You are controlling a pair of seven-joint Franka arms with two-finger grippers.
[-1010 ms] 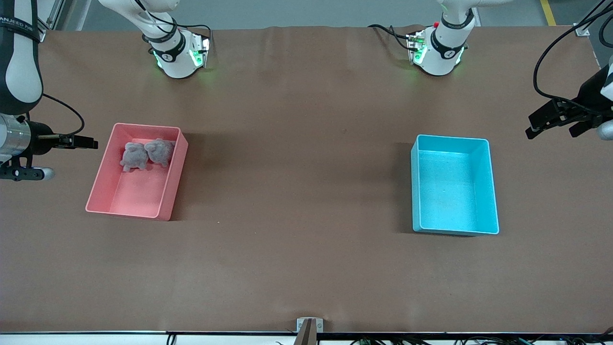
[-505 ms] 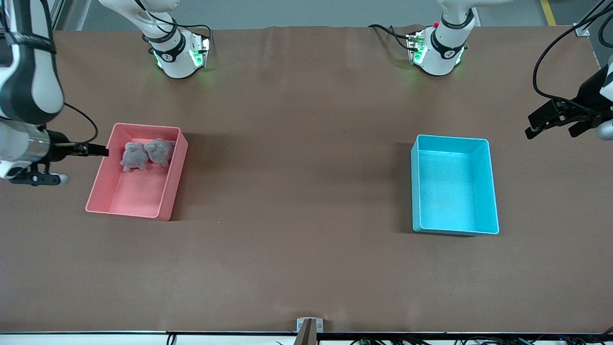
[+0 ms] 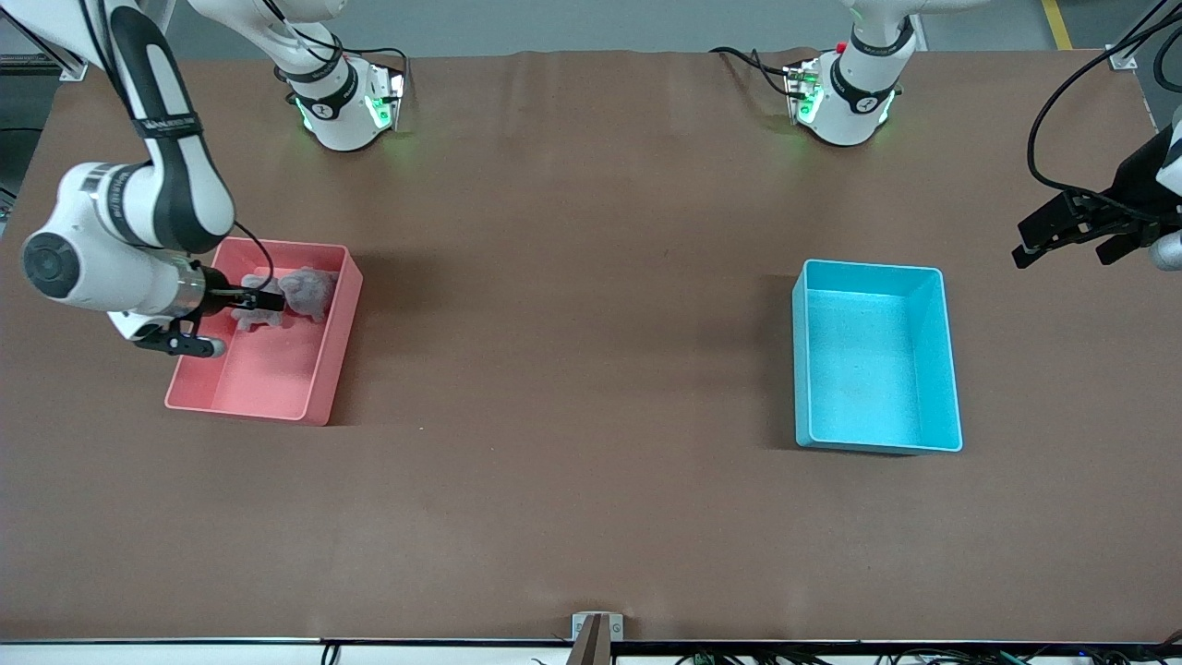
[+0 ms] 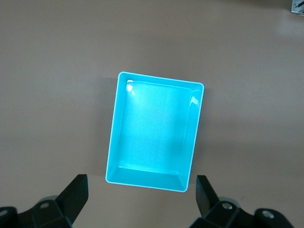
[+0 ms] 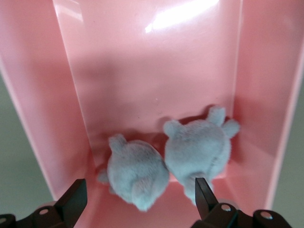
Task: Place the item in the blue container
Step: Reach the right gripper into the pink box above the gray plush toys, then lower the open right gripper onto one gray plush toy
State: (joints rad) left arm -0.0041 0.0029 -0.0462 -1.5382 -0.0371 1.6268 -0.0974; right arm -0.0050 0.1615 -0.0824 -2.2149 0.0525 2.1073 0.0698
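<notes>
Two grey plush toys lie side by side in the pink bin (image 3: 268,379), at its end nearest the robots' bases. One plush toy (image 3: 311,290) shows fully. The other plush toy (image 3: 249,317) is partly covered by my right gripper (image 3: 268,300), which hangs open just over it. In the right wrist view this plush toy (image 5: 137,166) sits between the spread fingers (image 5: 75,199), with its neighbour (image 5: 199,147) beside it. The blue container (image 3: 868,360) stands empty toward the left arm's end. My left gripper (image 3: 1062,251) waits open in the air past that end, looking down on the blue container (image 4: 152,133).
The brown table (image 3: 572,323) stretches wide between the two bins. The pink bin's walls (image 5: 28,104) rise close on both sides of the right gripper. Both arm bases stand along the table's edge by the robots.
The right arm swung in from the table's end and now holds its open gripper over the plush toys in the pink bin. The left arm has not moved.
</notes>
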